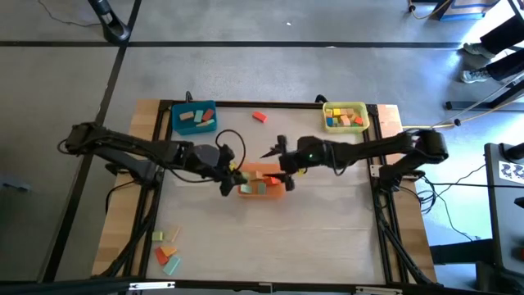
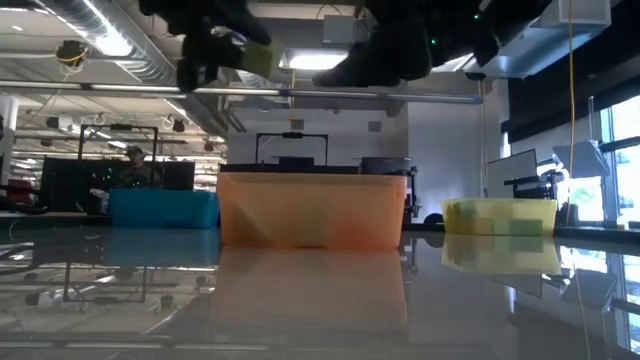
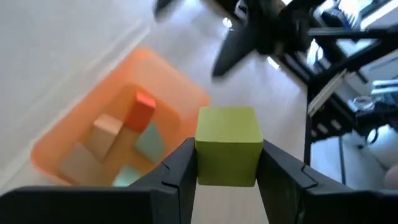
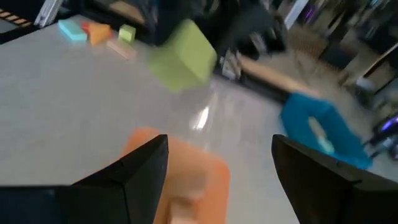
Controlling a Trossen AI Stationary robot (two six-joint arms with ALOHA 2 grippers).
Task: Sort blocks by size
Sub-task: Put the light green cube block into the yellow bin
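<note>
Here the left end effector (image 3: 227, 168) is clamped on a green block (image 3: 227, 152), its two fingers pressed against opposite faces, and it hangs in the air above the left end of the orange tray (image 1: 262, 181) near the middle of the desk (image 1: 327, 238). In the left wrist view the tray's open mouth lies just ahead of the held block, with a red block (image 3: 143, 106), tan pieces and pale blue pieces already lying inside. The block looks like a cube, so no long axis matters for the release; what counts is that it sits high over the left end of the tray's opening. The coming move probably calls for a handover to the right gripper.

The right end effector (image 4: 217, 168) hovers with its fingers spread wide and nothing between them, above the tray's opposite side. The left arm alone carries a block. More loose blocks (image 1: 166, 250) lie near the front left corner of the desk, with a blue tray (image 1: 194, 117) and a yellow tray (image 1: 345, 116) along the far edge.
</note>
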